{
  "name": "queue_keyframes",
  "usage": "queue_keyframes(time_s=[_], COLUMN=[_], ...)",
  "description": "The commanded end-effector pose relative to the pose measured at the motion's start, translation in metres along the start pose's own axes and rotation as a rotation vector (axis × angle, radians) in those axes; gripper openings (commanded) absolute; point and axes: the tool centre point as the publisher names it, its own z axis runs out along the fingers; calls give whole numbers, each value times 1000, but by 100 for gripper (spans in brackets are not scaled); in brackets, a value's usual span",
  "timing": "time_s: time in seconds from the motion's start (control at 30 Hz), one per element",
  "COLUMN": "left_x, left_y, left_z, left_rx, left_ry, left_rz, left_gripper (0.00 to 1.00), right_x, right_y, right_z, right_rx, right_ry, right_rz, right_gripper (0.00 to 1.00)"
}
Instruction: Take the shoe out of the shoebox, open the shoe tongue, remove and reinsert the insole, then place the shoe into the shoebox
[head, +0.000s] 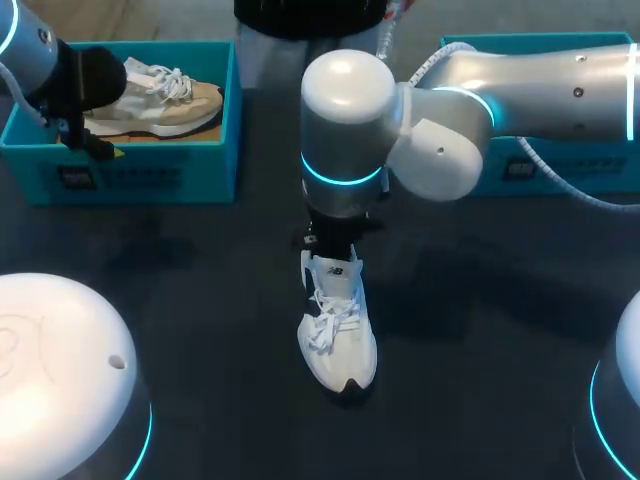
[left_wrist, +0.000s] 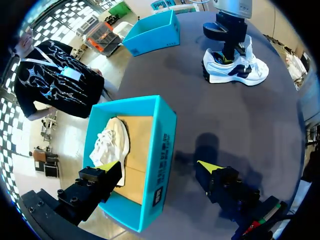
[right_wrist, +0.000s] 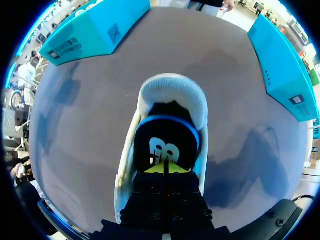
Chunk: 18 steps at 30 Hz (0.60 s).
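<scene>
right gripper (right_wrist: 164, 168): yellow tips pressed together, sunk in mouth of white shoe (head: 338, 330), against black insole (right_wrist: 167, 142); any pinch can't be told | shoe upright at centre of table (head: 200, 300), directly under that gripper | left gripper (left_wrist: 157, 167): spread wide, empty, straddling wall of left shoebox (head: 150, 170), beige shoe (head: 165, 100) inside
</scene>
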Motion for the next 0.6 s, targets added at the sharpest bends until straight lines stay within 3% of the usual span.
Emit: queue_keyframes(time_s=[0.03,0.33,0.6], left_x=[0,0,0], left_y=[0,0,0], left_z=[-1,-1,-1], left_rx=[-3,-3,-3], left_ry=[1,1,1], left_rz=[0,0,0], left_gripper=[100,100,100], right_x=[-2,-7,-5], right_y=[-1,19,18], right_z=[-21,-10,15], right_rx=[-47,-91,-66], right_ry=[-34,-27,-2], right_rz=[5,2,1], right_gripper=[0,0,0])
